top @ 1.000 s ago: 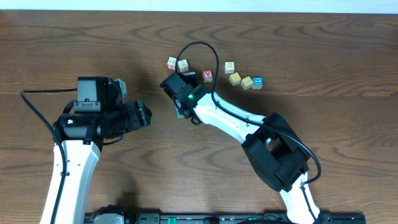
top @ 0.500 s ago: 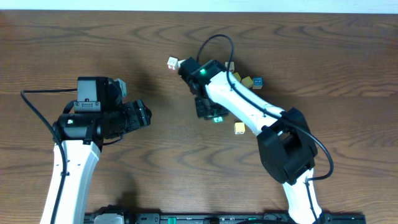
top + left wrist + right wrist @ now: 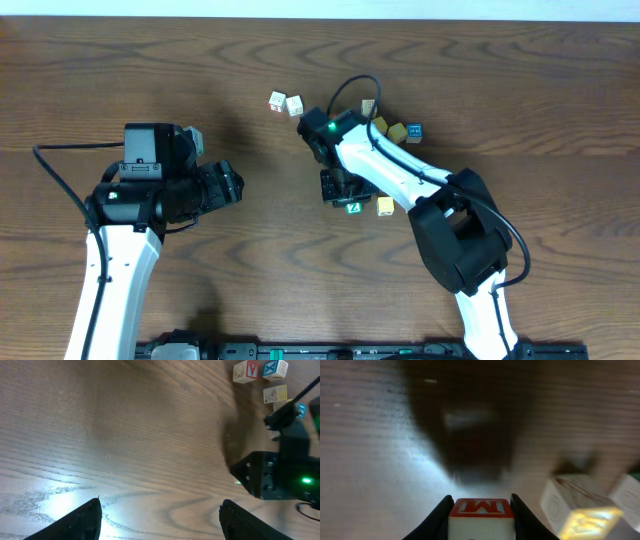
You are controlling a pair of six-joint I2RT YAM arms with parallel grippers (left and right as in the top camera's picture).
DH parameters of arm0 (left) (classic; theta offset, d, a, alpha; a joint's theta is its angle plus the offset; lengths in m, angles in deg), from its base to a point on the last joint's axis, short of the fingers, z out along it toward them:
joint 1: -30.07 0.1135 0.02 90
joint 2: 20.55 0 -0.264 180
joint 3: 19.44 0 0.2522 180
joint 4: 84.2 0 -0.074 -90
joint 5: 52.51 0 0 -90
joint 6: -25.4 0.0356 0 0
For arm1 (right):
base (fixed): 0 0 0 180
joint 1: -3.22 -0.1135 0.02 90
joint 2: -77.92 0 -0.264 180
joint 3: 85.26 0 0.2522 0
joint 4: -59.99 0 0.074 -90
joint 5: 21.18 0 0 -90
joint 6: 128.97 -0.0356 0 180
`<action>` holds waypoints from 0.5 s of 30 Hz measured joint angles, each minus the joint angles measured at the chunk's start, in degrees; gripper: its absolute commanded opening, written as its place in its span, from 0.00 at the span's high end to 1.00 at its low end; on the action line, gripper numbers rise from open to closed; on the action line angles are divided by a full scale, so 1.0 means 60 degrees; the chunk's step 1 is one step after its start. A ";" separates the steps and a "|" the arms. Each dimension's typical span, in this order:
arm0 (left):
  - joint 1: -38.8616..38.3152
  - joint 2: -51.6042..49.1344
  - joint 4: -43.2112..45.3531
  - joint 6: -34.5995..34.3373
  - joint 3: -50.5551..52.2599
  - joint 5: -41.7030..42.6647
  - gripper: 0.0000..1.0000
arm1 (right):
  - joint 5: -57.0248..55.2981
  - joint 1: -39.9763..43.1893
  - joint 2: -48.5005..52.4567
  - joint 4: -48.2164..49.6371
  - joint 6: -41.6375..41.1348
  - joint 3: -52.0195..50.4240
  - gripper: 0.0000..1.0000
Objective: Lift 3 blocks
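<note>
Left fingers [image 3: 80,522] stand spread wide with only bare tabletop [image 3: 125,435] between them, well apart from every cube. That arm looks to be kept out of the way so the other has room to work. Further right, toward the far edge, two pale cubes [image 3: 285,103] sit side by side, just about touching, with nothing near them. Near the middle, the right fingers [image 3: 436,521] pinch the white cube with the green mark [image 3: 352,207], one finger flat against each opposite side, a hold that should keep it square and stop it twisting. From above its white, green-marked face shows at the fingertips, while the wrist view shows a red-bordered M on another face. The blurred wood and dark shadow beyond it suggest it hangs clear of the tabletop, though the gap itself cannot be made out. Just to its right the cream cube [image 3: 385,206] lies close beside another cube on the wood, near the fingers but apart from them, and looks turned at an angle in the wrist view. It is probably the easiest one to reach next. Furthest right, behind the right arm, the yellow cube [image 3: 397,131] sits against the blue-faced cube [image 3: 414,130] in a short row that the arm partly hides. By this showing one lift is in hand and the cream and yellow cubes are both down.
</note>
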 measured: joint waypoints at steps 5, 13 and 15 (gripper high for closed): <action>0.0000 0.0000 0.0000 -0.0004 0.0000 0.0000 0.24 | 0.0299 0.0000 0.0044 0.0423 -0.0095 -0.0244 0.72; 0.0000 0.0000 0.0000 0.0000 0.0000 0.0000 0.24 | 0.0408 0.0000 0.0047 0.0426 -0.0164 -0.0248 0.57; 0.0000 0.0000 -0.0004 0.0000 0.0000 0.0000 0.24 | 0.0444 0.0000 0.0051 0.0361 -0.0164 -0.0248 0.57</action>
